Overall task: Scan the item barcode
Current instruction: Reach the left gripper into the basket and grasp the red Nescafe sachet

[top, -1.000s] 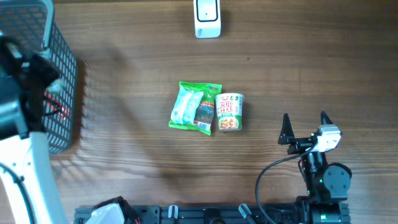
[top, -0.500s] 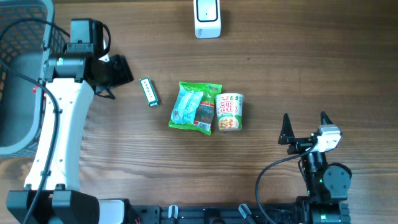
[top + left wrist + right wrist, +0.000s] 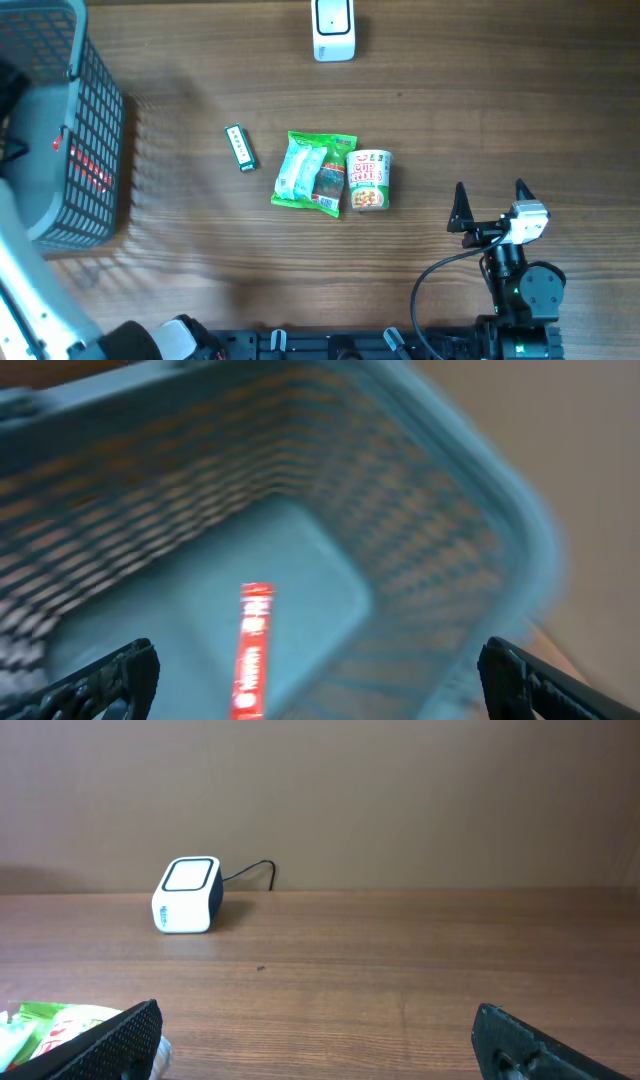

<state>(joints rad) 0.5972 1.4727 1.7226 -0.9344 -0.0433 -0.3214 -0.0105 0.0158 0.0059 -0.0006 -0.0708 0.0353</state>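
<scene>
A white barcode scanner [image 3: 333, 30] stands at the far edge of the table, also seen as the scanner [image 3: 187, 894] in the right wrist view. A small green stick pack [image 3: 239, 148], a green snack bag [image 3: 312, 172] and a cup of noodles [image 3: 368, 180] lie mid-table. My left gripper [image 3: 318, 670] hangs open over the grey basket [image 3: 470, 510], with a red stick pack [image 3: 252, 645] on the basket floor below it. My right gripper [image 3: 490, 205] rests open and empty at the near right, apart from all items.
The basket [image 3: 100, 120] takes up the table's left edge. My left arm's white link [image 3: 25, 290] runs along the lower left corner. A cable [image 3: 440, 275] loops beside the right arm's base.
The green stick pack was absent a second ago and now lies on the table. Half a second ago my left gripper was beside it; it has since swung over the basket and opened wide. The right arm is still.
</scene>
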